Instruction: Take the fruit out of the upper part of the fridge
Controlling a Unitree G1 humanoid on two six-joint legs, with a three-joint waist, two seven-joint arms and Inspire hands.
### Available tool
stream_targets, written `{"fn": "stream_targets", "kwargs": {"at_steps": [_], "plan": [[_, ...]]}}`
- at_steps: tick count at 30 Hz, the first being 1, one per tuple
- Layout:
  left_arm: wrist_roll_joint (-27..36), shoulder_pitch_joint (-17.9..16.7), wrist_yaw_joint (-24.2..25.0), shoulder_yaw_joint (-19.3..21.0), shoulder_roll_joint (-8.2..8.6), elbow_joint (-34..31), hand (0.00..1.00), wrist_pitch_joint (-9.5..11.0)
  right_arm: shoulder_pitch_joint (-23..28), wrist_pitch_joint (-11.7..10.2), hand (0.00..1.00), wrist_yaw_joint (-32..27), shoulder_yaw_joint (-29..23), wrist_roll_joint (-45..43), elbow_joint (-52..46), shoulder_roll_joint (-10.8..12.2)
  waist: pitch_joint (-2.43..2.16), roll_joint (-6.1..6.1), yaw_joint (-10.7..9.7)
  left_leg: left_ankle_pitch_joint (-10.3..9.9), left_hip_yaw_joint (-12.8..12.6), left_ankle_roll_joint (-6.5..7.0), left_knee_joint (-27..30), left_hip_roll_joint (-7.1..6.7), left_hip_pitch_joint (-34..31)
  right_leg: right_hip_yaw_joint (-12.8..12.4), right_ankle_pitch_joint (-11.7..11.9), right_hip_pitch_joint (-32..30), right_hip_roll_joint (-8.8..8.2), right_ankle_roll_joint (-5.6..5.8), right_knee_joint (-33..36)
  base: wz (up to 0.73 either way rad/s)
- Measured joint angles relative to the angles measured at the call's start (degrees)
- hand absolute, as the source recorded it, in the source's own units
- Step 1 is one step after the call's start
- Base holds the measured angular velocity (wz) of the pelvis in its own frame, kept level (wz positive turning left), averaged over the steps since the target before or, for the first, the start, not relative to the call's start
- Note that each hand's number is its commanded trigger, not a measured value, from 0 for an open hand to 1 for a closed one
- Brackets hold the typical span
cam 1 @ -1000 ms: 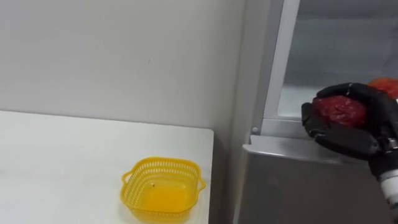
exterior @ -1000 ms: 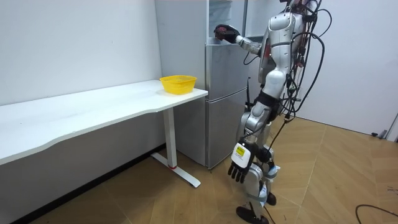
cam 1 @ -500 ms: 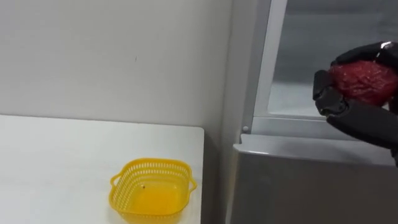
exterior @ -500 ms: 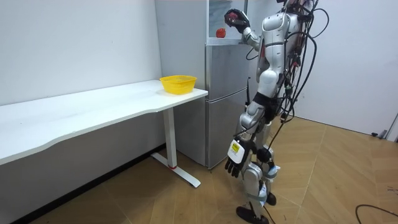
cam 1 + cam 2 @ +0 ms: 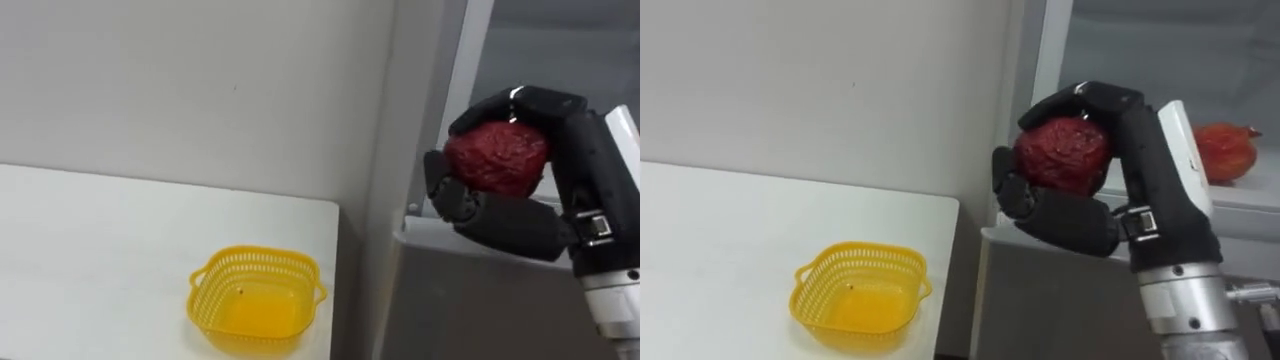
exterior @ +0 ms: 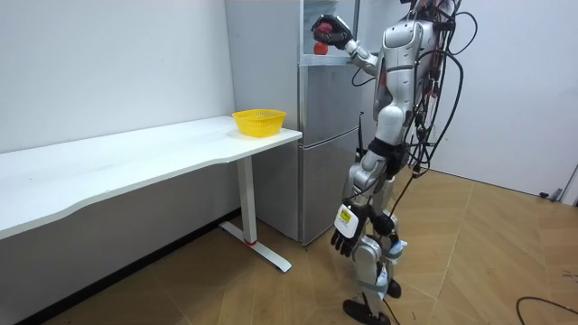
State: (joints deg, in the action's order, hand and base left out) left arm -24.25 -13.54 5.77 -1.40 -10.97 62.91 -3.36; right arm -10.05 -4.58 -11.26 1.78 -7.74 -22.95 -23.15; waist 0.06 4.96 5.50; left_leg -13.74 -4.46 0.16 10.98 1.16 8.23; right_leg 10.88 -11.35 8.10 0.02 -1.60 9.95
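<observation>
Dark red, the wrinkled fruit (image 5: 497, 157) is clasped in the right hand (image 5: 515, 222), fingers and thumb curled round it, before the open upper fridge (image 5: 480, 310) and right of the yellow basket (image 5: 257, 300) on the white tabletop (image 5: 90, 260). In the room view the robot stands facing the fridge, left hand (image 6: 344, 238) hanging low, fingers relaxed. In the right eye view an orange-red fruit (image 5: 1225, 150) lies on the fridge shelf (image 5: 1260, 200), far right.
</observation>
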Motion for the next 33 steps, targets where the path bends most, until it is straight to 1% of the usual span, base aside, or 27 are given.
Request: {"fn": "stream_targets", "kwargs": {"at_steps": [1,3,4,5,6,7,9,11,12,13,14,15,16,17,18,19,22,23,25,26,27,29,31,32,33], "plan": [[0.01,0.19,0.02,0.00,0.01,0.00,0.00,0.00,-0.03,-0.24,1.00,0.20,0.43,-0.76,0.00,0.00,0.06,-0.06,0.58,0.00,0.02,0.00,0.03,0.01,-0.11,0.03,0.00,-0.05,0.01,0.00,-0.02,0.00],[0.01,0.61,0.02,0.00,-0.01,0.00,0.00,0.00,-0.21,-0.33,1.00,0.63,1.99,-2.11,0.00,0.00,0.07,-0.03,1.10,0.00,0.10,0.00,0.10,0.00,-0.36,0.11,0.00,-0.20,0.04,0.00,-0.02,0.03],[0.02,0.56,0.05,0.00,0.00,-0.05,0.00,0.00,-0.79,-0.30,1.00,1.96,2.94,-2.92,0.01,-0.01,0.07,0.14,1.27,0.00,0.42,0.00,0.21,-0.01,-0.64,0.29,0.00,-0.32,0.05,0.00,-0.01,0.10],[0.01,0.64,0.13,0.00,0.00,-0.10,0.00,0.02,-1.37,-0.29,1.00,2.64,3.46,-3.36,0.00,0.00,0.17,0.22,1.27,0.00,0.56,0.00,0.24,-0.03,-0.73,0.33,0.00,-0.36,0.05,0.00,-0.01,0.09],[-0.03,0.76,0.51,0.00,0.00,-0.20,0.00,0.04,-2.89,-0.29,1.00,4.04,4.42,-3.84,0.06,0.00,0.29,0.25,1.51,0.00,0.63,0.00,0.27,-0.02,-0.80,0.34,0.00,-0.50,0.05,-0.01,-0.01,0.04],[-0.01,0.77,1.06,-0.03,-0.05,-0.20,0.00,0.04,-4.48,-0.29,1.00,4.93,5.44,-3.82,0.17,0.00,0.31,0.23,1.74,0.00,0.67,0.00,0.31,-0.02,-0.79,0.45,0.01,-0.58,0.05,-0.01,0.01,0.00],[-0.01,0.80,1.59,-0.13,-0.18,-0.19,0.00,0.04,-6.06,-0.32,1.00,6.25,6.26,-3.85,0.19,0.01,0.33,0.37,2.00,0.00,1.10,0.00,0.31,-0.03,-0.76,0.69,0.01,-0.45,0.02,-0.01,0.01,0.07],[-0.01,0.81,2.11,-0.15,-0.35,-0.23,0.00,0.04,-6.66,-0.27,1.00,7.03,6.32,-5.05,0.19,0.49,0.38,0.65,2.46,0.00,1.58,0.00,0.31,-0.06,-0.75,1.16,0.01,-0.13,-0.03,-0.01,-0.03,0.16],[-0.01,0.89,2.31,-0.56,-0.52,-0.23,0.00,0.04,-7.12,-0.20,1.00,7.46,6.62,-6.78,0.20,1.22,0.40,0.71,2.68,0.00,1.74,0.00,0.31,-0.04,-0.79,1.83,0.01,0.00,-0.08,-0.01,-0.04,0.12],[-0.04,0.84,2.47,-1.33,-0.66,-0.14,0.00,0.02,-7.66,-0.17,1.00,7.81,7.39,-8.57,0.34,1.78,0.29,0.89,2.90,0.00,2.03,0.00,0.32,-0.05,-0.84,2.01,0.01,0.10,-0.09,-0.01,-0.03,0.09],[-0.05,0.62,2.56,-1.62,-0.69,0.05,0.00,-0.02,-8.09,-0.08,1.00,7.84,7.99,-9.39,0.52,2.05,0.27,0.92,3.09,0.00,2.36,0.00,0.31,-0.05,-0.84,2.13,0.01,0.21,-0.08,-0.01,-0.04,0.13],[-0.05,0.62,2.80,-2.36,-0.86,0.18,0.00,-0.18,-9.34,0.12,1.00,7.97,9.48,-11.26,1.41,2.44,0.44,1.04,2.95,0.00,3.04,0.00,0.32,-0.12,-0.72,2.66,0.01,0.62,-0.12,-0.01,-0.19,0.19],[-0.08,0.55,3.19,-2.92,-1.05,0.21,0.00,-0.24,-10.28,0.40,1.00,8.31,10.55,-12.92,2.64,2.45,0.47,1.24,2.89,0.01,3.53,-0.02,0.37,-0.17,-0.67,3.30,0.01,0.95,-0.19,-0.01,-0.26,0.22],[-0.07,0.59,3.38,-3.02,-1.11,0.21,0.00,-0.24,-10.55,0.50,1.00,8.50,10.91,-13.67,3.20,2.44,0.42,1.37,2.98,0.02,3.71,-0.03,0.37,-0.21,-0.68,3.48,0.01,0.97,-0.23,-0.01,-0.25,0.17],[-0.08,0.84,3.59,-3.04,-1.12,0.21,0.00,-0.25,-10.86,0.75,1.00,8.57,11.55,-14.66,4.19,2.46,0.35,1.50,4.02,0.02,3.79,-0.04,0.42,-0.23,-0.65,3.68,0.00,0.96,-0.36,0.00,-0.24,0.06],[-0.07,1.26,3.70,-3.03,-1.12,0.21,0.00,-0.26,-10.92,1.00,1.00,8.59,12.20,-15.14,4.98,2.47,0.33,1.62,4.63,0.02,3.94,-0.04,0.57,-0.30,-0.66,3.87,0.00,0.96,-0.64,0.01,-0.25,0.10],[-0.03,1.52,3.77,-3.16,-1.19,0.20,0.00,-0.39,-10.91,0.98,1.00,9.00,13.76,-15.23,7.63,2.45,0.43,1.87,5.90,0.03,4.78,-0.02,0.85,-0.67,-0.74,5.00,-0.07,1.14,-0.98,0.12,-0.11,0.11],[0.00,1.52,3.79,-3.15,-1.24,0.20,0.00,-0.40,-10.92,0.98,1.00,9.02,14.01,-15.23,8.40,2.45,0.50,1.99,6.06,0.03,4.89,-0.01,0.91,-0.71,-0.72,5.02,-0.08,1.16,-1.04,0.13,-0.10,0.09],[-0.02,1.40,3.98,-2.85,-1.43,0.11,0.00,-0.44,-10.91,1.50,1.00,9.59,15.00,-15.44,10.92,2.45,0.70,2.43,7.09,0.02,5.51,0.01,1.26,-0.92,-1.00,5.26,-0.15,1.38,-1.21,0.26,0.12,0.10],[-0.02,1.45,4.06,-2.73,-1.48,0.12,0.00,-0.44,-10.91,1.58,1.00,9.76,15.08,-15.59,11.47,2.45,0.76,2.58,7.30,0.01,5.82,0.02,1.29,-0.97,-1.21,5.66,-0.17,1.46,-1.27,0.28,0.16,0.27],[-0.04,1.35,4.20,-2.60,-1.68,0.18,0.00,-0.44,-10.92,1.71,1.00,10.19,15.04,-15.84,12.57,2.40,0.78,2.98,7.33,0.01,6.98,0.03,1.40,-1.08,-1.71,6.69,-0.22,1.51,-1.44,0.37,0.25,0.33],[-0.07,1.22,4.74,-2.28,-1.96,0.12,0.00,-0.42,-11.03,1.67,1.00,10.27,15.04,-16.46,15.19,2.39,0.95,3.33,7.59,0.01,7.95,0.04,1.62,-1.31,-1.67,7.56,-0.36,1.91,-1.49,0.59,0.73,0.35],[-0.06,0.79,4.83,-1.55,-2.20,0.06,0.00,-0.39,-11.06,1.72,1.00,10.78,15.07,-17.55,18.36,2.32,0.70,4.01,7.99,0.02,9.37,0.05,1.96,-1.69,-1.84,8.68,-0.64,2.44,-1.57,0.85,0.79,0.36],[-0.07,0.47,4.92,-1.59,-2.43,0.07,0.00,-0.39,-11.06,1.61,1.00,10.90,15.10,-17.56,19.57,2.27,0.92,4.30,8.11,0.01,9.99,0.06,2.38,-1.87,-1.88,9.53,-0.74,2.89,-1.66,0.95,0.80,0.28],[-0.08,0.26,4.97,-1.59,-2.56,0.07,0.00,-0.39,-11.06,1.62,1.00,11.05,15.10,-17.55,20.27,2.27,0.89,4.46,8.21,0.01,10.30,0.06,2.53,-1.93,-1.99,9.82,-0.77,2.94,-1.73,1.00,0.86,0.28]]}}
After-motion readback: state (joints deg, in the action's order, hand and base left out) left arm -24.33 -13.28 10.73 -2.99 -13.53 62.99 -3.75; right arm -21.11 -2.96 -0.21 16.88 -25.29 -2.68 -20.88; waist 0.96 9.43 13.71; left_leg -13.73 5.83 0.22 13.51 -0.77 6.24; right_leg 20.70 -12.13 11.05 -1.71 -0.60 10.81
